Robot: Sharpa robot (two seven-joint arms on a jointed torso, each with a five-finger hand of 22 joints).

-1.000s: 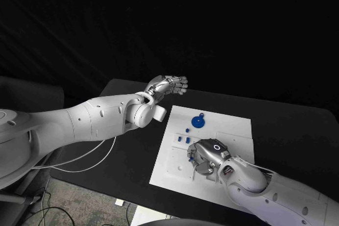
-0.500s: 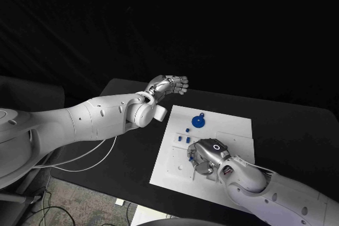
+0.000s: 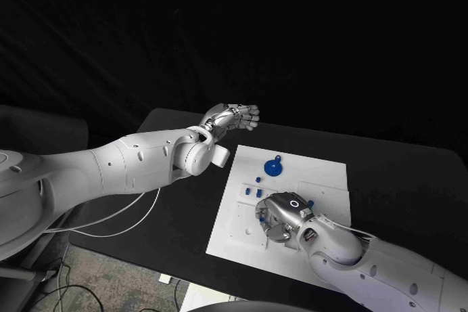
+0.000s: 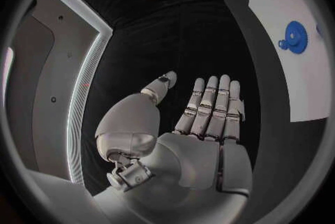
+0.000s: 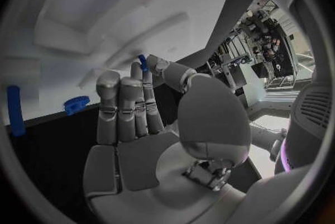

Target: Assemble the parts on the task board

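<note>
The white task board (image 3: 322, 173) lies in the middle of the black table. A blue gear (image 3: 274, 167) sits near its far edge, and small blue parts (image 3: 253, 191) stand near its left side. My right hand (image 3: 282, 217) hovers palm down low over the board's middle. In the right wrist view its thumb and a fingertip pinch a small blue part (image 5: 142, 61) close to the board (image 5: 91, 23). My left hand (image 3: 234, 116) hangs over the table's far side, just beyond the board's far left corner. In the left wrist view that hand (image 4: 202, 123) holds nothing and its fingers are straight, with the gear (image 4: 296, 37) off to one side.
A blue bar (image 5: 15, 118) and a toothed blue piece (image 5: 77, 104) lie on the board near my right hand. The black table (image 3: 400, 170) extends beyond the board on the right. White cables (image 3: 117, 217) hang off the table's left edge.
My right hand has shifted slightly to the left over the board. The left arm and hand have stayed still.
</note>
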